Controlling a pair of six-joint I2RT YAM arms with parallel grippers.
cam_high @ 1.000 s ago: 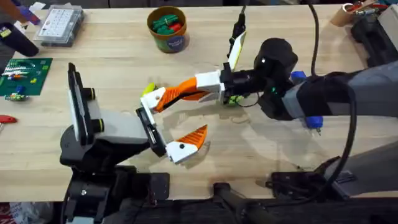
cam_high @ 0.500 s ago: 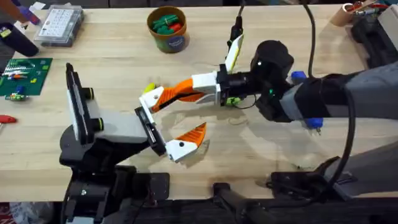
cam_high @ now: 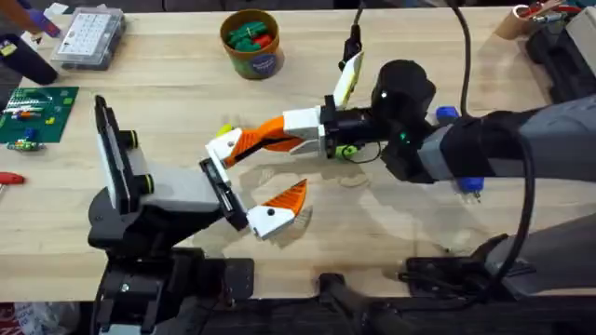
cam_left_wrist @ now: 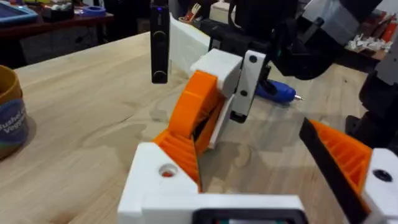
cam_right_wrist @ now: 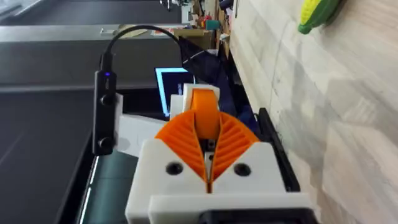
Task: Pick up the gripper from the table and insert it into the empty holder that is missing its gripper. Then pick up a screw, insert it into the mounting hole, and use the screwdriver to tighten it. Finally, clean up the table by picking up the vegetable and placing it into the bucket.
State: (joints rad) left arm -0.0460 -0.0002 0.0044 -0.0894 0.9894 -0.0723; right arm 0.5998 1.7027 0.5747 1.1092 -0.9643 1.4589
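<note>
- Overhead check: logging right end effector (cam_high: 253, 141) clamping narrow on the gripper (cam_high: 238, 149), pressing its butt end at the holder (cam_high: 223, 149) on the left arm.
- Seeing, from left wrist view, the gripper (cam_left_wrist: 180, 146) sitting at the holder (cam_left_wrist: 155, 186) beside the mounting hole (cam_left_wrist: 166, 171); full seating impossible to confirm.
- Noting left end effector (cam_high: 253, 182) spread wide, holding nothing, its one fitted finger (cam_high: 284, 200) well apart from the holder.
- Judging the gripper light, with ribbed lattice sides probably yielding under squeeze; gripping across the flat ribbed faces near the thin tip, keeping the thick base free.
- Noting the screwdriver (cam_left_wrist: 277, 92) lying on the table (cam_high: 186, 84) behind the right arm.
</note>
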